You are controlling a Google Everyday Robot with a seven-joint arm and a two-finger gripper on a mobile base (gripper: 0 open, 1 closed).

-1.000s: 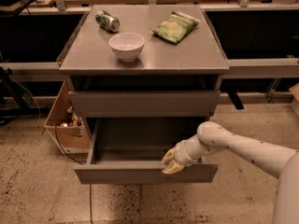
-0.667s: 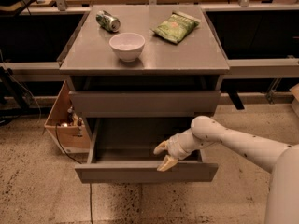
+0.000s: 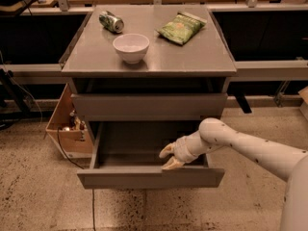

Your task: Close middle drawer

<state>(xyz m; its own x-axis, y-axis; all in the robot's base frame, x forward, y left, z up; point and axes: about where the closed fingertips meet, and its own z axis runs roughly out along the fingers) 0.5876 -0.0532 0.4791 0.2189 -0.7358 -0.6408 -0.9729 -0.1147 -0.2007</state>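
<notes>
The middle drawer (image 3: 150,177) is pulled far out of the grey cabinet, and its grey box inside (image 3: 130,146) looks empty. The uppermost drawer front (image 3: 149,106) above it is pushed in. The lowest front is hidden under the open drawer. My gripper (image 3: 169,157) reaches in from the right on a white arm. It is inside the open drawer, just behind the front panel, right of centre. Its two pale fingers (image 3: 166,150) are spread and hold nothing.
On the cabinet top (image 3: 197,61) stand a white bowl (image 3: 131,47), a lying can (image 3: 111,21) and a green snack bag (image 3: 182,28). An open cardboard box (image 3: 65,124) stands on the floor to the cabinet's left, with a cable trailing forward. Dark shelving runs behind.
My gripper has moved a little left and back, from over the drawer's front edge to inside the drawer. The drawer has not visibly moved.
</notes>
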